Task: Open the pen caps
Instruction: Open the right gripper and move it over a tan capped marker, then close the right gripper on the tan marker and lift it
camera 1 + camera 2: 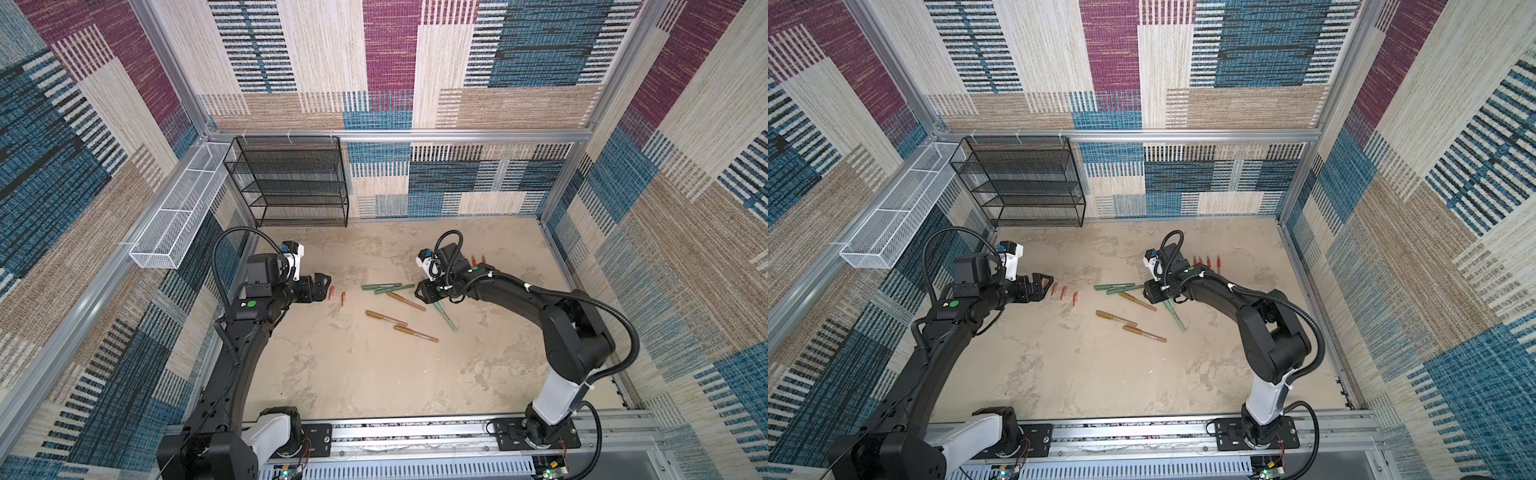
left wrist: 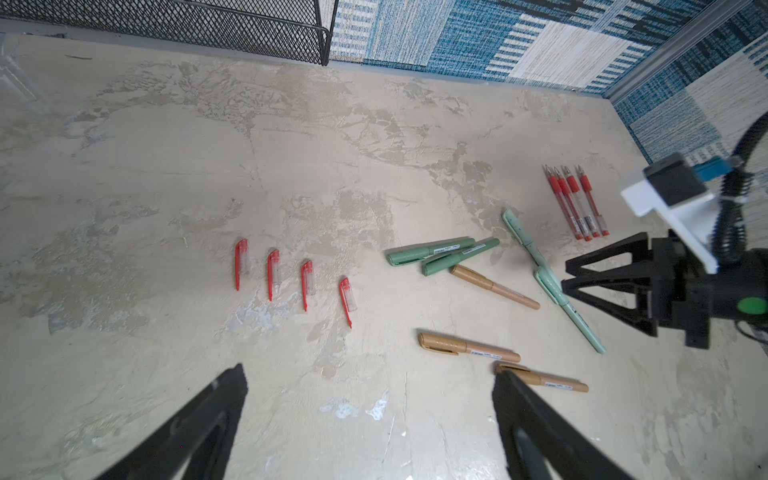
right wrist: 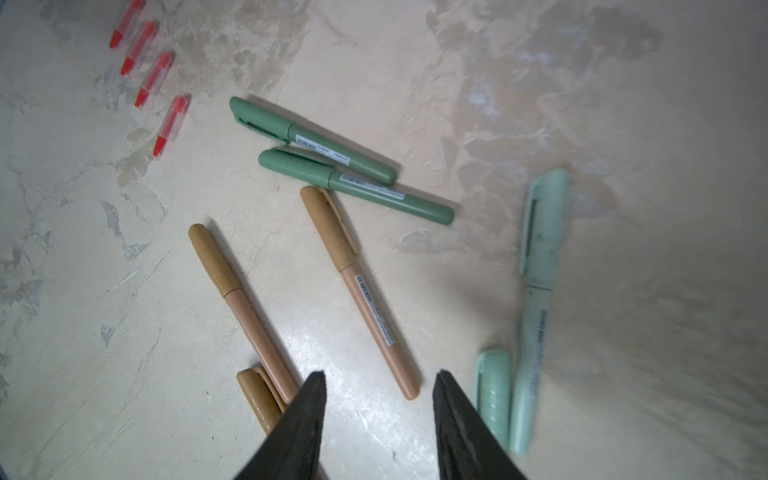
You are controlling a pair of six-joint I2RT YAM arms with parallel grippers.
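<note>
The pen caps (image 2: 272, 266) we saw off their pens were four red ones. They lay in a row on the table (image 2: 124, 166), just ahead of the left claw (image 2: 370, 371). That claw hung over the table with its two fingers wide apart. The four red pens (image 2: 585, 183) lay side by side, well apart from their caps, over on the right arm's side, with their tips bare. In the middle lay the dark green pens (image 3: 316, 141), the gold pens (image 3: 365, 299) and the mint pens (image 3: 542, 241), all with caps on. The right claw (image 3: 380, 374) hung over these, between a gold pen and a mint pen. Its fingers were partly apart, and we saw the end of a gold pen between them.
</note>
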